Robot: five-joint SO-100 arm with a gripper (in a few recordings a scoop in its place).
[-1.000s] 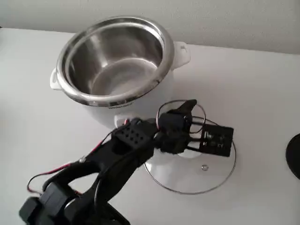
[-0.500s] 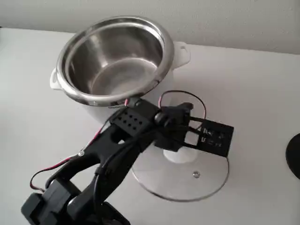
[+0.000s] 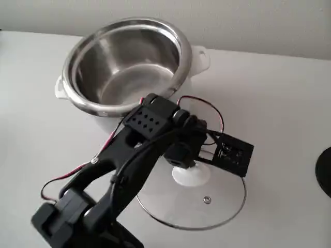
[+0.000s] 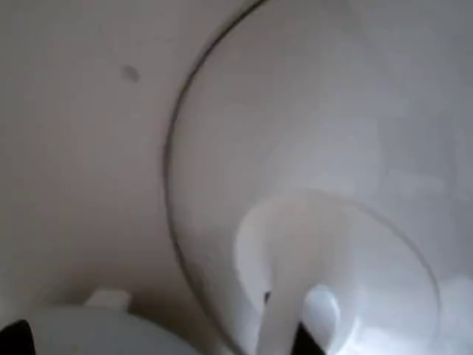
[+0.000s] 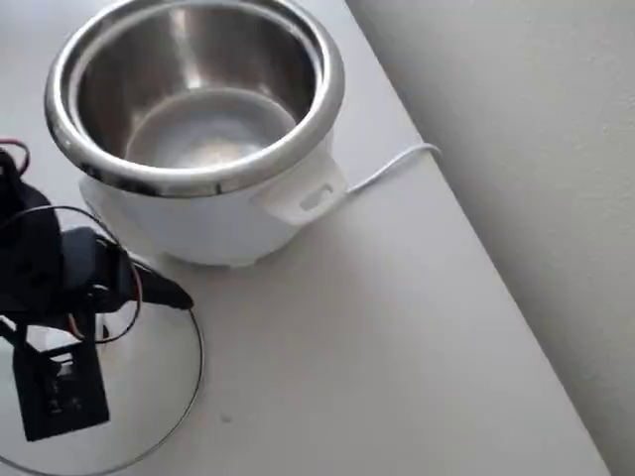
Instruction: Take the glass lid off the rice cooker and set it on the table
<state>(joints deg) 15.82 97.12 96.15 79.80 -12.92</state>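
I lower the glass lid (image 3: 207, 204) flat onto the table (image 3: 289, 103) beside the rice cooker (image 3: 129, 67); the hand (image 3: 187, 164) grips its knob (image 3: 190, 174).

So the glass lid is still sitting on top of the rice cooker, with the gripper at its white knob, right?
Not quite. The glass lid is off the rice cooker, low over the table beside it, as the fixed view shows. The gripper is at its white knob.

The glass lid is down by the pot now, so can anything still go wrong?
Maybe. The end effector is right at the white knob of the glass lid, so pulling away carelessly could drag it along the table. The lid also lies close to the rice cooker, so a slide that way might knock glass against it.
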